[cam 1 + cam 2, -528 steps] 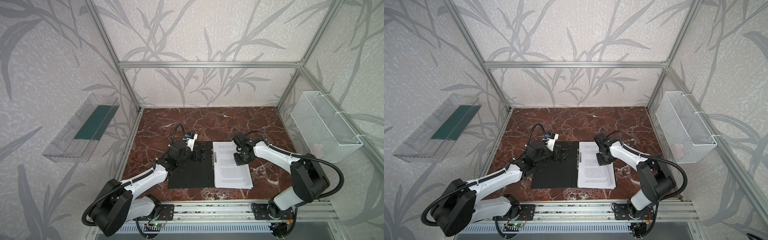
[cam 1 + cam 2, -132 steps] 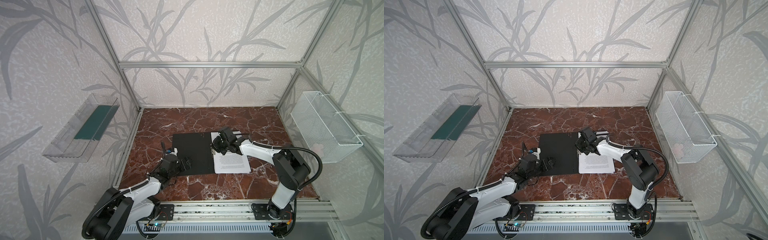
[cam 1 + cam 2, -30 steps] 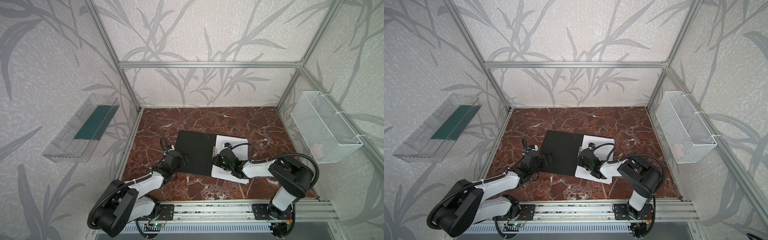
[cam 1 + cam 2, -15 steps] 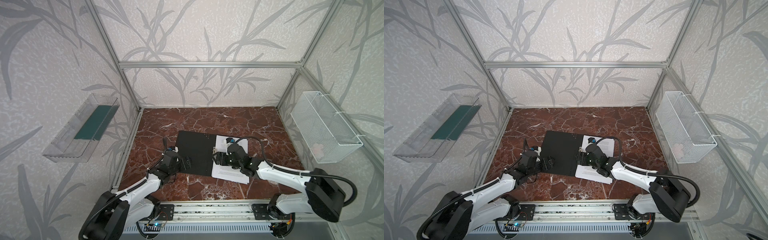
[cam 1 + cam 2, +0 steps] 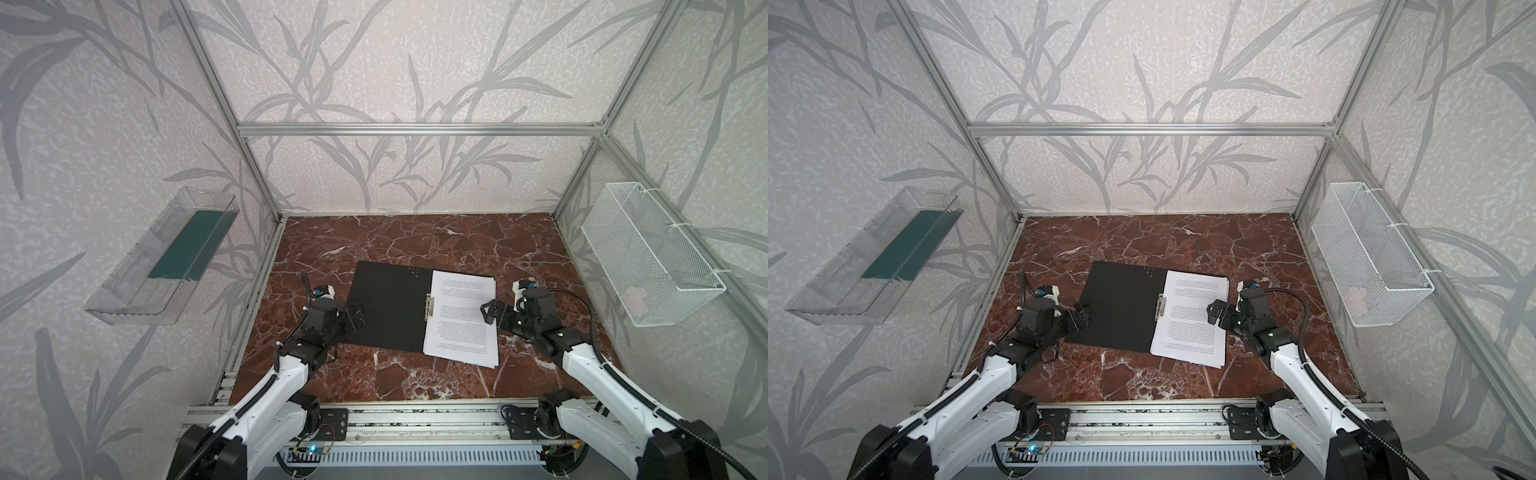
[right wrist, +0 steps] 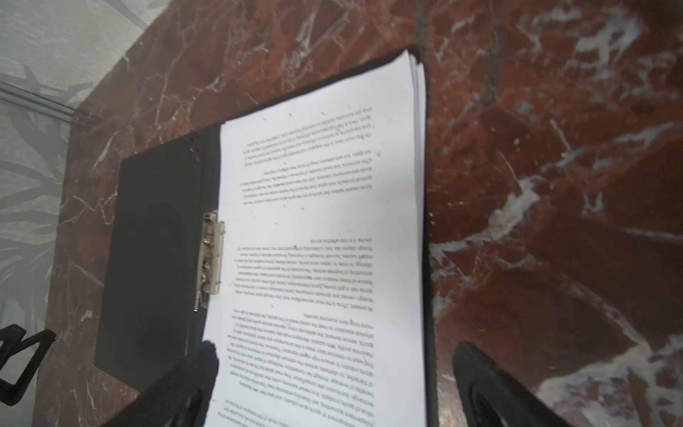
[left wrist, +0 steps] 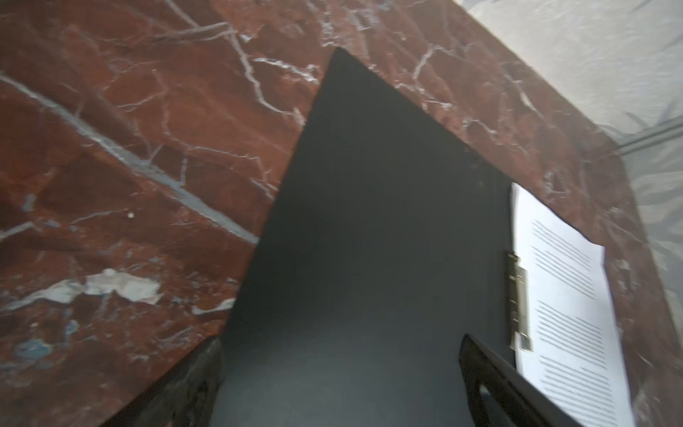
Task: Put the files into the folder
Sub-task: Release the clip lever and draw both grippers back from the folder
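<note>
Right wrist view: the right gripper [image 6: 338, 355] has its two black fingers [image 6: 177, 380] spread wide with nothing between them. One finger lies over the near end of the files [image 6: 321, 222], the other past the stack's outer edge, over the red marble tabletop [image 6: 554, 185]. Whether either tip touches the paper cannot be told. The printed sheets stretch away ahead of this gripper, lying on one half of the opened folder [image 6: 155, 240], and a thin black rim of that half shows along their outer side. The sheets are slightly fanned at the far corner. On the inner side of the stack, the metal spine clip [image 6: 210, 255] sits at the fold, overlapping the paper's edge.

Left wrist view: the left gripper [image 7: 340, 344] also stands open and empty, its fingers straddling the near part of the folder's bare black cover [image 7: 369, 222]. The clip [image 7: 517, 295] and the files [image 7: 569, 295] lie beyond, off to one side.

In both top views the left gripper [image 5: 352, 319] [image 5: 1079, 318] is at the cover's outer edge, and the right gripper [image 5: 490, 314] [image 5: 1214, 312] is at the stack's outer edge, with folder and files between them
</note>
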